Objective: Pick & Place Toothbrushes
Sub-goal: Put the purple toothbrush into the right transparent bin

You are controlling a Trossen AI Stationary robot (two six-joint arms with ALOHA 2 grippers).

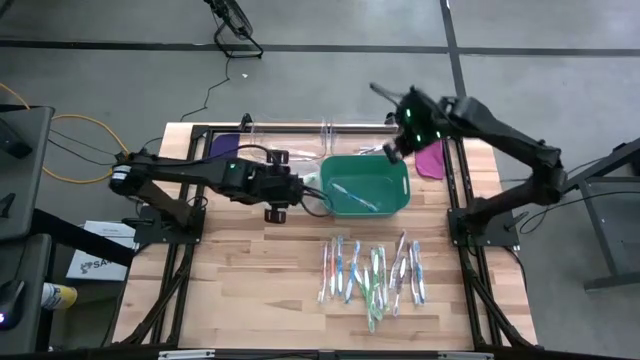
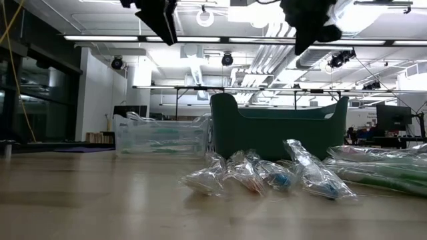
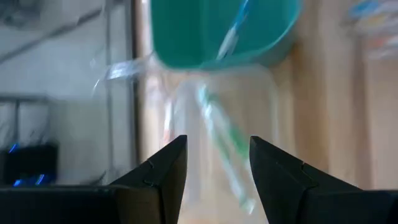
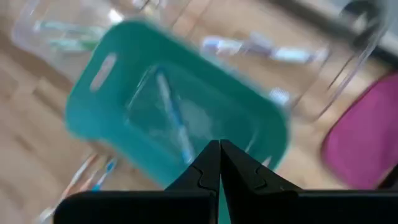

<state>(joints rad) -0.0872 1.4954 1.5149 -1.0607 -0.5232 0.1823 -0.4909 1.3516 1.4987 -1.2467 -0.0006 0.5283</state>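
Left claw (image 1: 300, 190): it hovered just beside the green bin's (image 1: 400, 170) near wall, fingers parted and empty, as far as the left wrist view showed.
Right claw (image 1: 392, 150): clenched and empty, it hung above the far corner of the bin, next to a magenta paddle piece (image 1: 430, 160).
Toothbrush in bin (image 1: 355, 195): one blue toothbrush lay on the bin floor, under and in front of the right claw, its long axis diagonal across the bin.
Loose toothbrushes (image 1: 372, 272): a row lay on the surface, well apart from both claws, on the front side of the bin; most long axes ran parallel, pointing toward and away from the bin.
Handling: I judged each toothbrush light and stiff, but the clear wrapper looked slippery and crinkly.
Where to hold: the middle of the handle, claw across the long axis, seemed safest.
Clear tray (image 2: 160, 137): it stood beside the bin with more wrapped pieces inside.
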